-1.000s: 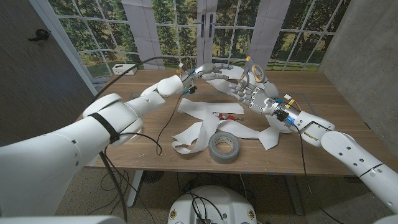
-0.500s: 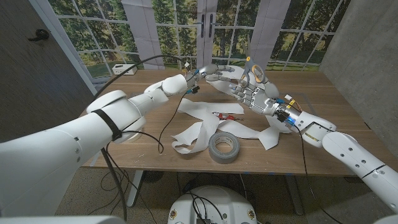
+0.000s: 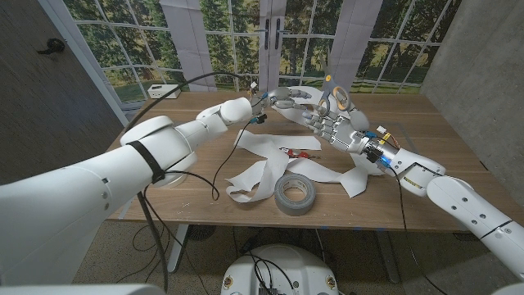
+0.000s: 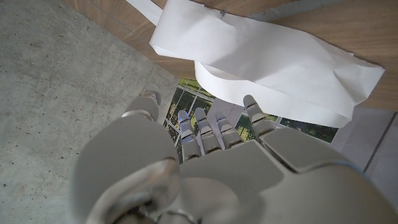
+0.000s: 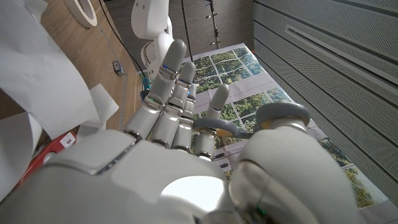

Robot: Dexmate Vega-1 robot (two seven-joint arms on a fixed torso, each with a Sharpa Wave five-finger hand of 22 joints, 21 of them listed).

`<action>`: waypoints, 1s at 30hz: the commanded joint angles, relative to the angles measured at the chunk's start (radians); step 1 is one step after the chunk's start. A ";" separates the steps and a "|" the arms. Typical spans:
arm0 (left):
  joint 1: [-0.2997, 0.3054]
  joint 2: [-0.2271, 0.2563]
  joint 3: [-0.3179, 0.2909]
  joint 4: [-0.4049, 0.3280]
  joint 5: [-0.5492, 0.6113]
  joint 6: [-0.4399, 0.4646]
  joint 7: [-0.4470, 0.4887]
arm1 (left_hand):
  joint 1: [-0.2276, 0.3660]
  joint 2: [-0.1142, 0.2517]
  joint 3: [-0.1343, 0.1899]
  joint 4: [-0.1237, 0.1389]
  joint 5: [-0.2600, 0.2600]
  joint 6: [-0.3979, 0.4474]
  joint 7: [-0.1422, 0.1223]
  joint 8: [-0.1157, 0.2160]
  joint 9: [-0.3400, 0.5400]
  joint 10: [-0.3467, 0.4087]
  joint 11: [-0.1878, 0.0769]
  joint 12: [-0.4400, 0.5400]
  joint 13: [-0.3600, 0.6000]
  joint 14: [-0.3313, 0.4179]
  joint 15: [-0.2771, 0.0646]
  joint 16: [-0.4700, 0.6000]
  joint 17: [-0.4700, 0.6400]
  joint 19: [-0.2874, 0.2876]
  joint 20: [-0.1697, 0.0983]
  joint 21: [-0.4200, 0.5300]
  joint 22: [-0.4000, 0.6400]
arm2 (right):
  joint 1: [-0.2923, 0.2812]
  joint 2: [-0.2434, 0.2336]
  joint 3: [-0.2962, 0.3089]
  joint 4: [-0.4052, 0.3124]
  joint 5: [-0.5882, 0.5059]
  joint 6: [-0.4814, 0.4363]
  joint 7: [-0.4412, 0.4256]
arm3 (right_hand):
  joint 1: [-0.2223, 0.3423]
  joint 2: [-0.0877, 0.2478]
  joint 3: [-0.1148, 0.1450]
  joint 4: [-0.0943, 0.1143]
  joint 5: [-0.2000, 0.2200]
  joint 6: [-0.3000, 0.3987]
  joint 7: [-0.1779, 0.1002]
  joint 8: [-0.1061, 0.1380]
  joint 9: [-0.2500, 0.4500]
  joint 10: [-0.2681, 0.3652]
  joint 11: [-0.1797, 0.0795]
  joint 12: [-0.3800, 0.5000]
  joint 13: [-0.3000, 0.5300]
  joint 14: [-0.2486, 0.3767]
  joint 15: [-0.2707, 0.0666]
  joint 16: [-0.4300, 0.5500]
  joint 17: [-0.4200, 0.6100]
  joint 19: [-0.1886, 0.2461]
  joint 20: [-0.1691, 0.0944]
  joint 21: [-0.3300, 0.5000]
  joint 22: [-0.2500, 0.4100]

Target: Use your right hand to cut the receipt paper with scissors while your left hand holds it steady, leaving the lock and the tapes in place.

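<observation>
The white receipt paper (image 3: 262, 168) sprawls in long loops over the middle of the wooden table (image 3: 417, 123). One strip rises to my left hand (image 3: 282, 98), which holds it up at the back middle. In the left wrist view that paper (image 4: 267, 62) lies against the fingertips of my left hand (image 4: 205, 174). My right hand (image 3: 332, 127) is close beside it, gripping the grey-and-orange scissors (image 3: 331, 92) with the blades upward. The scissors' handle rings (image 5: 273, 115) show past my right hand (image 5: 155, 162). A small red lock (image 3: 292, 152) lies on the paper. A grey tape roll (image 3: 295, 194) sits near the front edge.
A black cable (image 3: 205, 176) trails over the table's left part. A white box (image 3: 164, 90) sits at the back left corner. Another tape roll (image 5: 84, 9) lies on the table in the right wrist view. A window backdrop stands behind.
My left hand has reached further right, closing the gap to the right hand. The right hand with the scissors has stayed in place.
</observation>
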 commanded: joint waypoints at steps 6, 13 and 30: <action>-0.030 -0.030 0.077 0.004 0.039 0.084 0.046 | 0.000 -0.001 -0.003 0.000 -0.001 -0.026 -0.001 -0.009 -0.003 -0.017 0.002 -0.001 -0.008 -0.020 -0.015 0.001 0.002 -0.008 0.005 -0.009 0.001 | -0.039 -0.014 0.023 -0.028 -0.005 0.015 -0.009 | -0.001 0.008 -0.005 -0.002 -0.003 -0.014 0.032 -0.004 -0.002 -0.002 0.000 0.006 -0.002 -0.008 -0.039 0.005 0.001 -0.001 -0.004 -0.005 0.006; -0.044 -0.042 0.110 0.005 0.060 0.123 0.083 | 0.000 0.000 -0.005 -0.001 0.000 -0.050 -0.001 -0.017 -0.006 -0.030 0.007 -0.001 -0.016 -0.033 -0.010 0.000 0.001 -0.012 0.002 -0.017 0.001 | -0.049 -0.016 0.031 -0.036 -0.006 0.020 -0.019 | 0.000 0.010 -0.006 -0.002 -0.003 -0.014 0.032 -0.004 -0.001 -0.001 0.002 0.007 -0.005 -0.009 -0.041 0.006 0.000 0.000 -0.004 -0.008 0.006; -0.084 -0.049 0.191 -0.069 0.082 0.281 0.129 | 0.012 0.005 -0.012 -0.006 0.001 0.002 0.015 0.001 -0.014 -0.025 0.010 0.016 -0.058 -0.073 -0.045 0.003 -0.004 -0.057 -0.112 -0.077 -0.010 | -0.047 -0.013 0.035 -0.035 -0.005 0.019 -0.032 | 0.003 0.012 -0.007 -0.004 -0.004 -0.011 0.033 -0.003 0.000 0.000 0.003 0.009 -0.013 -0.010 -0.042 0.009 -0.001 0.002 -0.004 -0.016 0.006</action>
